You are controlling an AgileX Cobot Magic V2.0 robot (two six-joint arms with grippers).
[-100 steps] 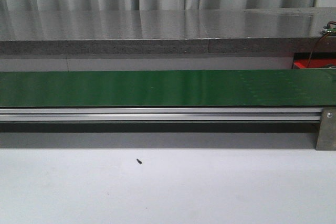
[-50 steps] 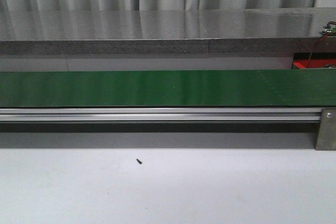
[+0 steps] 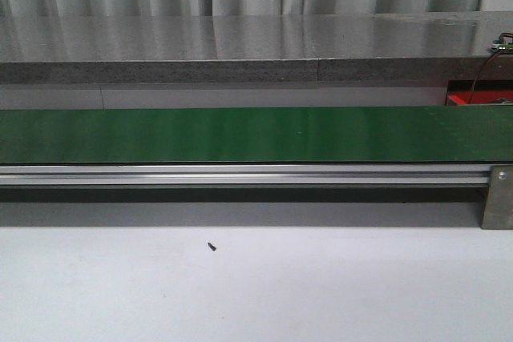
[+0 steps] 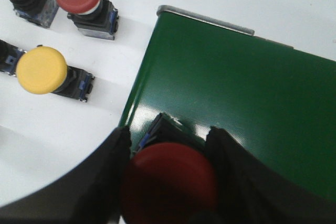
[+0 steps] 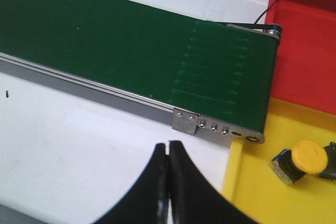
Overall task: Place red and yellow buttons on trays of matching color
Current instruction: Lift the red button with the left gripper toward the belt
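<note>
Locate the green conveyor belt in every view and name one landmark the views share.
Front view: green conveyor belt spans the picture's full width, behind the white table.
Left wrist view: its end fills the right side, under the red button held in the left pincer.
Right wrist view: it crosses the upper picture, ending beside the trays.
Shared landmark: the belt's aluminium rail.

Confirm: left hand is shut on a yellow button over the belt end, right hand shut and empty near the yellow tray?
Not quite. The left hand is shut on a red button, not a yellow one; the left wrist view shows it over the green belt end. The right hand is shut and empty near the yellow tray.
</note>
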